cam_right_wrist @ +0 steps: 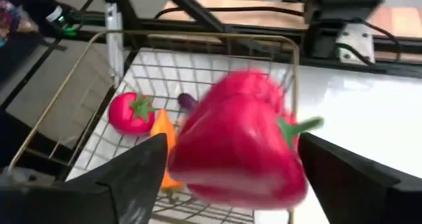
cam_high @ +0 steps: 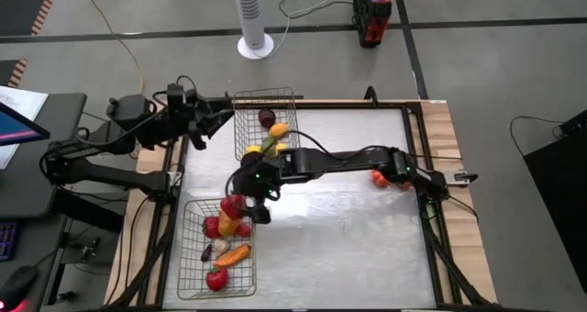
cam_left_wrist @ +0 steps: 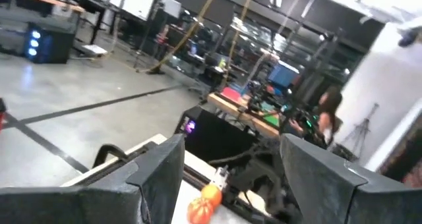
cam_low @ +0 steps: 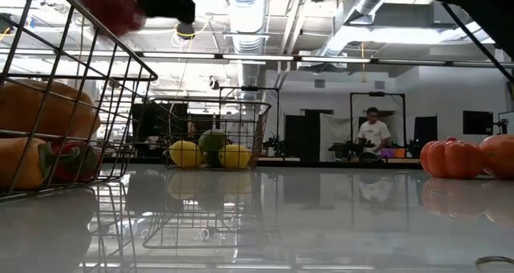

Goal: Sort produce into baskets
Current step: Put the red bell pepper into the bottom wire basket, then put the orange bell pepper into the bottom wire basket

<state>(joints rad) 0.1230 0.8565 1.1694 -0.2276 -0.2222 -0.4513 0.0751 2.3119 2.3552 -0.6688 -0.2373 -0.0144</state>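
Right gripper (cam_right_wrist: 227,178) jaws spread wide, red bell pepper (cam_right_wrist: 241,141) between them, apparently released, over near basket (cam_high: 188,248) at seven o'clock; could strike rim and bounce out.

Even overhead light falls on the pale bench (cam_high: 348,229), with soft shadows under the arms. At bench height, bright ceiling strip lights (cam_low: 241,8) glare and mirror in the glossy surface; the near basket (cam_low: 56,120) at nine o'clock is out of focus. The red pepper (cam_right_wrist: 244,141) is motion-blurred between dark fingers (cam_right_wrist: 132,178).
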